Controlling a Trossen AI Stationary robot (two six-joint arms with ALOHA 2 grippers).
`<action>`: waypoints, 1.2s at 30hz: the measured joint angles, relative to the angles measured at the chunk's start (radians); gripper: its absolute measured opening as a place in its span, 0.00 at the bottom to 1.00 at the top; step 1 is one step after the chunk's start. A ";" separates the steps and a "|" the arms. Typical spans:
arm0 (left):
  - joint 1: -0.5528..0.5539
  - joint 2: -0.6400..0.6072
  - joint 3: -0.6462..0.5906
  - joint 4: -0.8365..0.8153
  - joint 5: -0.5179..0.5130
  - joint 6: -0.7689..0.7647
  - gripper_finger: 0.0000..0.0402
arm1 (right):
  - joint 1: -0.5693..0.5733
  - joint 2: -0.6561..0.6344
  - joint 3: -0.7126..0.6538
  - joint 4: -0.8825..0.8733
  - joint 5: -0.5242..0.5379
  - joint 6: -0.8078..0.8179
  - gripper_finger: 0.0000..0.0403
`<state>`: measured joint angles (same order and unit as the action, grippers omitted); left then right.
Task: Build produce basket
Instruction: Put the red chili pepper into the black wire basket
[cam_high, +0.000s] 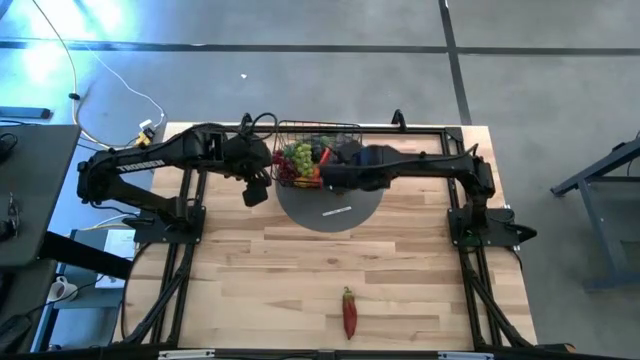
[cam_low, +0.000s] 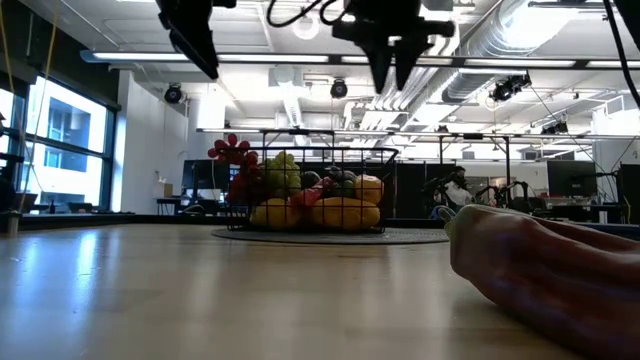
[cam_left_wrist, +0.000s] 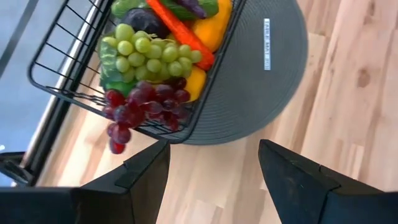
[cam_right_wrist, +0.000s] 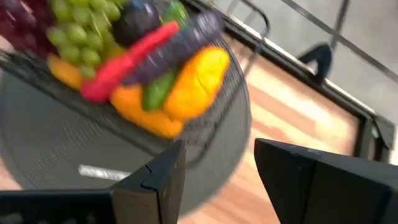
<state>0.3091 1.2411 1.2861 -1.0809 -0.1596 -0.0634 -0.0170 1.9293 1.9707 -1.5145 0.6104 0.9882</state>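
Basket: the black wire basket (cam_high: 318, 150) is sitting on the grey round mat (cam_high: 330, 212) at the far middle of the wooden table (cam_high: 250, 280).
Produce inside: green grapes (cam_left_wrist: 152, 53), purple grapes (cam_left_wrist: 140, 106) that are hanging over the rim, a carrot (cam_left_wrist: 180, 31), yellow fruit (cam_low: 345, 213) and a dark plum (cam_right_wrist: 134, 18) are filling it in a heap.
Produce outside: one red pepper (cam_high: 349, 312) is lying alone near the front edge of the table, well apart from the basket; in the low view it is looming large and close.
Left gripper: the left gripper (cam_left_wrist: 211, 171) is hovering just beside the basket's left side, above the mat edge; its fingers are standing apart with nothing between them.
Right gripper: the right gripper (cam_right_wrist: 217, 177) is hovering over the basket's right part, above the mat; its fingers are also parted and are carrying nothing.
Step in hand: the filling is looking nearly finished, and both arms are appearing to be between two picks, free of any load.
Next move: probably one arm is needing to travel to the front of the table, come down over the pepper with fingers across its narrow body, close on it, and carry it to the basket.
Care: the heap is already high, so the pepper is needing a gentle release on top, or it may be rolling out.
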 joint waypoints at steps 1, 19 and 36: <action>-0.007 0.000 0.000 0.000 0.000 -0.014 0.59 | 0.013 0.000 -0.003 -0.030 -0.001 0.027 0.43; -0.038 -0.003 0.000 -0.008 0.002 -0.147 0.59 | 0.311 -0.013 -0.030 -0.056 -0.124 0.231 0.43; -0.049 -0.003 0.000 -0.033 0.003 -0.143 0.59 | 0.572 -0.011 -0.031 0.036 -0.274 0.634 0.43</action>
<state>0.2596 1.2385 1.2861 -1.1137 -0.1570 -0.2067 0.5551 1.9183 1.9400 -1.4787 0.3364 1.6221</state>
